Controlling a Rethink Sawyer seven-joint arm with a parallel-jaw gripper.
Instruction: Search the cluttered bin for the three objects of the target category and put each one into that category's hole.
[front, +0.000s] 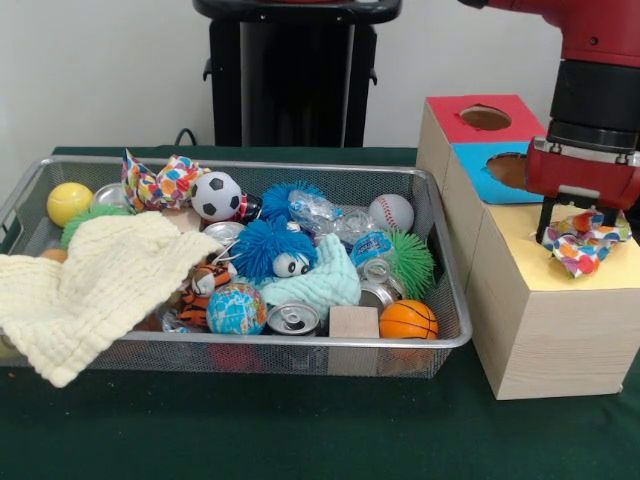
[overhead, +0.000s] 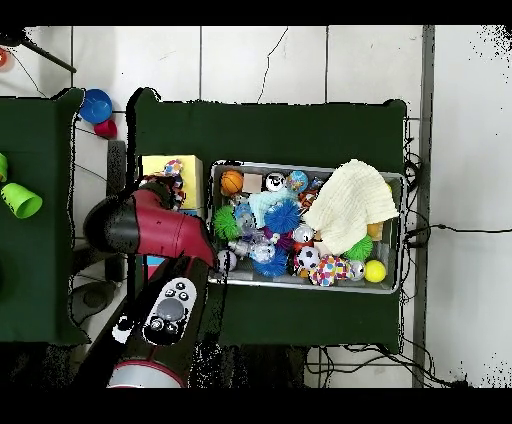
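One crumpled, multicoloured beanbag (front: 583, 241) sits clamped in the tool (front: 585, 228), which hangs right over the yellow top of the sorting box (front: 540, 320), the bag just above or brushing that surface. The red and black arm (front: 595, 90) drops to it from above; in the overhead view the arm (overhead: 150, 225) covers most of the box, leaving a good part of the yellow (overhead: 160, 166) and of the bright bag (overhead: 173, 167) showing.

Behind the yellow section on the same box lie a blue panel with a hole (front: 508, 168) and, further back, a red panel with a hole (front: 485, 118). I cannot make out a hole in the yellow part; the tool and bag cover much of it.

Beside the box stands the wire mesh bin (front: 440, 340), nearly touching it, both on the green worktop (front: 300, 430). In the bin, the corner nearest the box holds an orange basketball (front: 408, 320), a wooden block (front: 354, 322) and a drinks can (front: 295, 319). Further from the box are a globe ball (front: 236, 309), a blue fuzzy creature with eyes (front: 272, 250), a green spiky ball (front: 410, 262), a baseball (front: 391, 212) and a soccer ball (front: 216, 196). Another patterned beanbag (front: 160, 183) lies at the bin's back rim, a yellow ball (front: 69, 203) in the far corner, and a pale yellow cloth (front: 95, 290) spills over the end farthest from the box.
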